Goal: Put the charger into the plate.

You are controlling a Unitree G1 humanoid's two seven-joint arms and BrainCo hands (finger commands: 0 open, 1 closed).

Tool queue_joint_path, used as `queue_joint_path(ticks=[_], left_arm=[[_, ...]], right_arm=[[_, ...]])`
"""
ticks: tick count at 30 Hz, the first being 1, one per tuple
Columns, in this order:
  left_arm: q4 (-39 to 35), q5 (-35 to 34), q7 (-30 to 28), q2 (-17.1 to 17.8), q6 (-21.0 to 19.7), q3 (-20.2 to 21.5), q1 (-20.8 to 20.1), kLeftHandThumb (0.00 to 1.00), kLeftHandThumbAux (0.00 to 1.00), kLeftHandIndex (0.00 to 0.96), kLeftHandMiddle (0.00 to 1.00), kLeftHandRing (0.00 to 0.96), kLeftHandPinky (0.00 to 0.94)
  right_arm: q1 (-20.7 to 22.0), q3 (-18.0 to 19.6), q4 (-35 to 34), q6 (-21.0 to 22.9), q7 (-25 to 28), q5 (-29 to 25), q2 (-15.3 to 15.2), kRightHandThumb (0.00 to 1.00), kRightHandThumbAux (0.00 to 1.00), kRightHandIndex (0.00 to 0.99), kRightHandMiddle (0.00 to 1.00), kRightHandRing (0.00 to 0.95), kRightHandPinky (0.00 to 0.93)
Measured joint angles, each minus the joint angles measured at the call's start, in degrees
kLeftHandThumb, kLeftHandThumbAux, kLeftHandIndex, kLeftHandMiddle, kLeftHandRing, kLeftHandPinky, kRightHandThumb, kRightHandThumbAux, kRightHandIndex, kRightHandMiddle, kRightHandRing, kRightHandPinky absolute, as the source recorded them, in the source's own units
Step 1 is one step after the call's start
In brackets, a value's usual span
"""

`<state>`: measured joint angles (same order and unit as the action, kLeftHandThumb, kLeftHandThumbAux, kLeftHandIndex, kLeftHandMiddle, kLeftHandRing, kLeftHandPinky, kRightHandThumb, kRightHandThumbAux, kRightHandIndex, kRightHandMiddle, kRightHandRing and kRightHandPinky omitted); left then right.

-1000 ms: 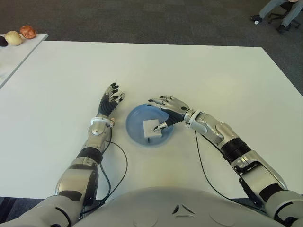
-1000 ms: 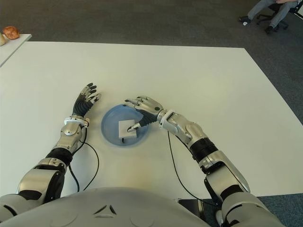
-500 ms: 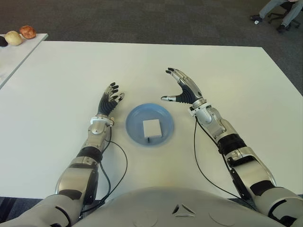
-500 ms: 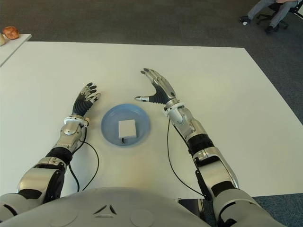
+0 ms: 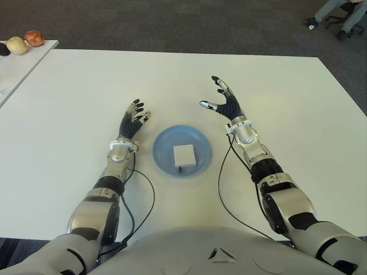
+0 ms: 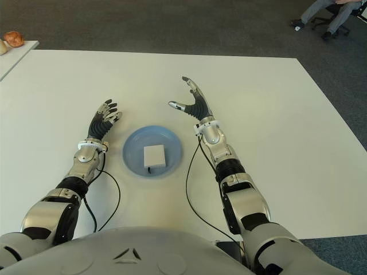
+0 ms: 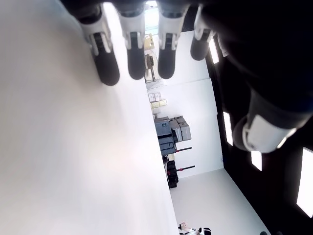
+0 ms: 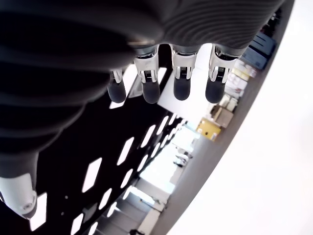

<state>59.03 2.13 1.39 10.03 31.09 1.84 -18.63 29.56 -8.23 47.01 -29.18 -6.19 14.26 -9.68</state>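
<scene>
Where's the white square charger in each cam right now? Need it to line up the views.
Left eye view: the white square charger lies in the middle of the round blue plate, low centre.
Right eye view: the same charger sits left of centre.
Left wrist view: not in it.
Right wrist view: not in it.
Shared landmark: the blue plate, between the open left hand and the open right hand in both eye views.

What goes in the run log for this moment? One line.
charger: in plate | right hand: open, beyond plate | left hand: open, left of plate | placement: done
</scene>
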Motion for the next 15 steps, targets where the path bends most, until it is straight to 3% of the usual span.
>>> queue_joint_path(ticks=[9, 15], left_arm=[[0.9, 0.0, 0.0, 0.0, 0.0, 0.3, -0.5, 0.000, 0.571, 0.085, 0.149, 0.145, 0.142], [1.4, -0.1, 0.0, 0.0, 0.2, 0.5, -0.7, 0.000, 0.568, 0.091, 0.152, 0.149, 0.151]], right_arm=[[0.6, 3.6, 1.5, 2.3, 3.7, -5.3, 2.2, 0.162, 0.683, 0.000, 0.000, 0.000, 0.005], [0.6, 6.5, 1.1, 4.7, 6.1, -9.4, 4.2, 0.116, 0.762, 0.000, 0.000, 0.000, 0.012]])
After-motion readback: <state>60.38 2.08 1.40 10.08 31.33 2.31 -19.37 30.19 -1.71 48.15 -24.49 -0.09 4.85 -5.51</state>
